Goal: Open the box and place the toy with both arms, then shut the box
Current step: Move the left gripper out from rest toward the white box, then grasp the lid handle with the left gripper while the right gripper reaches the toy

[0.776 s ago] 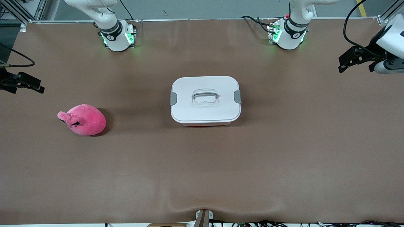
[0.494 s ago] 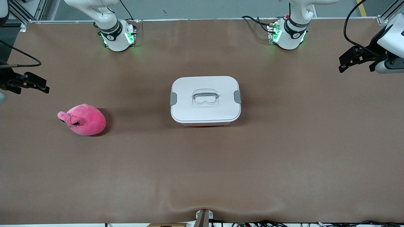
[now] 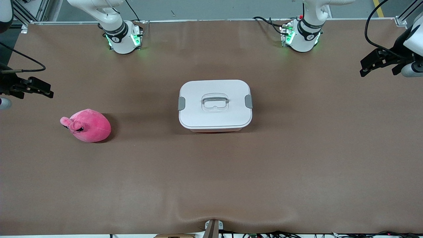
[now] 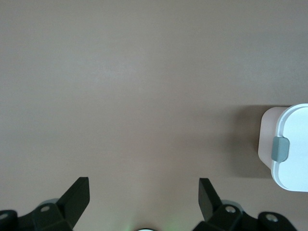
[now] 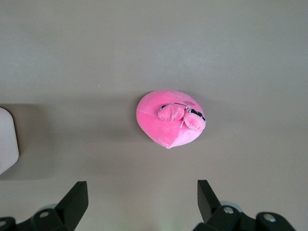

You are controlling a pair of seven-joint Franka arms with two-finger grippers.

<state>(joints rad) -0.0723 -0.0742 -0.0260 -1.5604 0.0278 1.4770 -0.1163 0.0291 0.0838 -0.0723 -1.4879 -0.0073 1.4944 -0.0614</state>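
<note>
The box [image 3: 214,114] stands at the table's middle, its white lid on, with grey side latches [image 3: 181,103] and a clear recessed handle [image 3: 215,101]. The pink plush toy [image 3: 87,126] lies toward the right arm's end, slightly nearer the front camera than the box. My right gripper [image 3: 48,91] hangs open and empty over the table's edge at that end; its wrist view shows the toy [image 5: 168,119] ahead of its open gripper [image 5: 142,188]. My left gripper [image 3: 363,67] hangs open and empty over the other end; its wrist view shows the gripper [image 4: 142,185] and the box's latch side [image 4: 288,149].
Brown table cover [image 3: 211,178] with a small ripple at the front edge. The two green-lit arm bases [image 3: 124,38] stand along the edge farthest from the front camera. A box corner [image 5: 7,139] shows in the right wrist view.
My right gripper has shifted slightly in over the table toward the box's end. My left gripper has shifted slightly outward toward its table end. Box and toy have not moved.
</note>
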